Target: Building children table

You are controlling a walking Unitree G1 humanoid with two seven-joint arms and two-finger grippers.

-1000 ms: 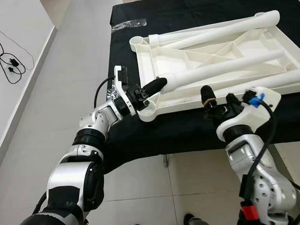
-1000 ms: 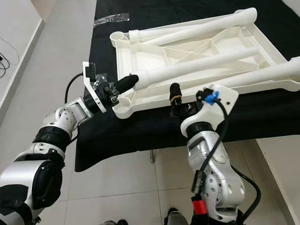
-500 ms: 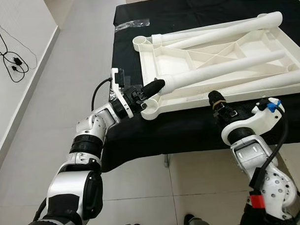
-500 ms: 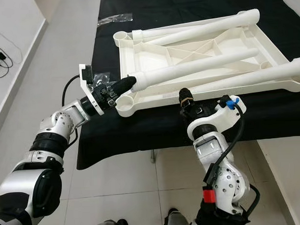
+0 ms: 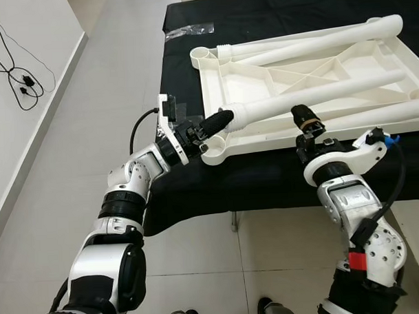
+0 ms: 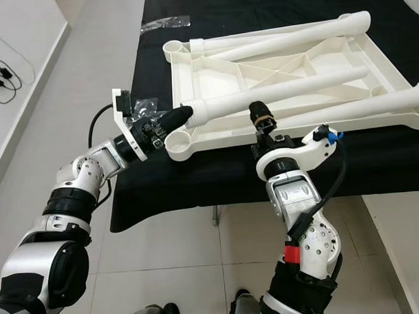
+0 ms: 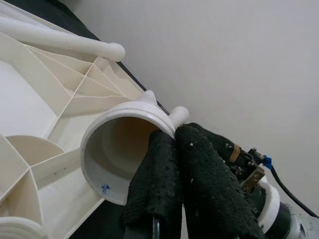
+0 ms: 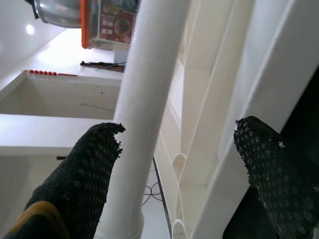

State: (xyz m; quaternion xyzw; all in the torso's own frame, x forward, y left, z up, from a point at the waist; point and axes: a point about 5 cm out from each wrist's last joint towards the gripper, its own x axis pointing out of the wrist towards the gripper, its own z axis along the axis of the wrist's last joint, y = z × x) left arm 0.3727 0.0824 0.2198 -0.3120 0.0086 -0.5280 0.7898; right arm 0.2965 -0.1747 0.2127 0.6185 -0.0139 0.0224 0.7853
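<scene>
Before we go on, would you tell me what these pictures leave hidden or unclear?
- Left hand: the eye views do not show how far its fingers reach into the leg tube.
- Tabletop: its far right end is cut off by the left eye view's edge.
- Plastic bag on the black cloth: too small to tell its contents.
- Right hand: open near a leg; contact cannot be told.
</scene>
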